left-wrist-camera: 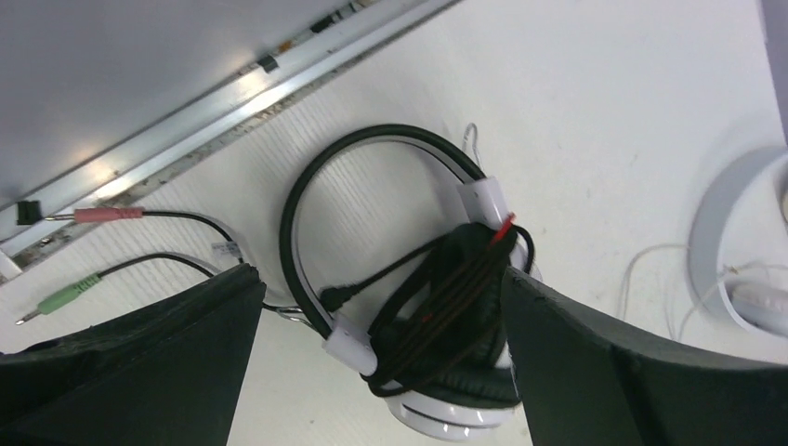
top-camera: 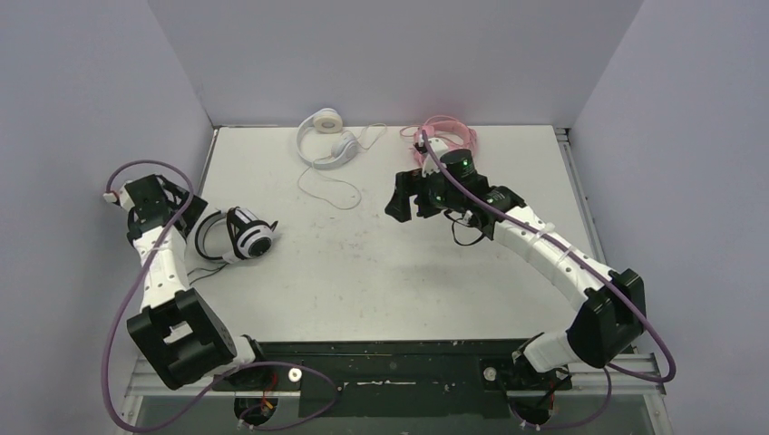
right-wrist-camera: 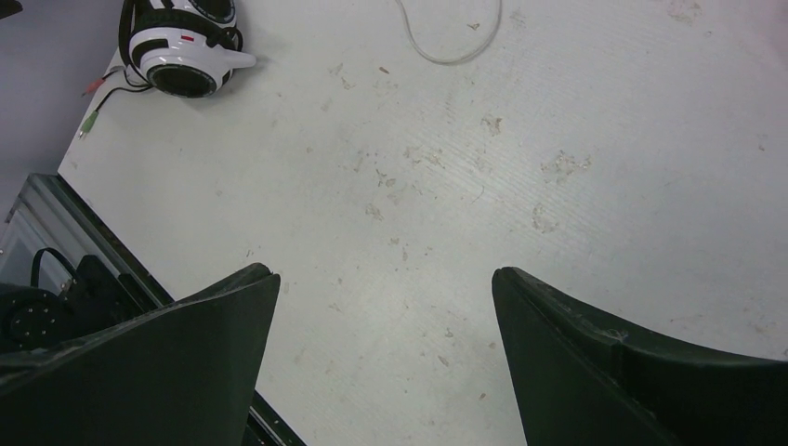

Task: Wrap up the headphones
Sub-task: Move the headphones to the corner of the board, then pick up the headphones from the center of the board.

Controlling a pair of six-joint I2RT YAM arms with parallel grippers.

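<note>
The black-and-white headset [top-camera: 240, 234] was seen lying on the white table [top-camera: 363, 272] near its left edge, just beside the left arm's wrist. In the left wrist view its two ear cups were seen pressed together, with the thin black cable [left-wrist-camera: 446, 302] wound in several turns across them. The cable's free end was left trailing on the table toward the metal rail [left-wrist-camera: 232, 93]. It ended in a pink plug [left-wrist-camera: 107, 215] and a green plug [left-wrist-camera: 65, 299], which lay near each other and apart from the cups. The left gripper [left-wrist-camera: 379, 277] was held above this headset with its fingers spread wide. Nothing was clamped between them, and no contact with the headband could be made out.

The all-white headset [top-camera: 326, 136] was placed at the far edge of the table, near the middle. Its white cable [top-camera: 331, 186] was left loose in a long loop on the surface toward the near side. The pink headset [top-camera: 444, 136] was found at the far edge to the right of it, partly hidden behind the right arm. Loops of the pink cable [top-camera: 458, 127] were seen at it, but whether they were wound around it could not be told.

The right gripper [top-camera: 408, 195] was held over a bare, scuffed stretch of the table, on the near side of the pink headset. Its fingers were set well apart and nothing was gripped.
</note>
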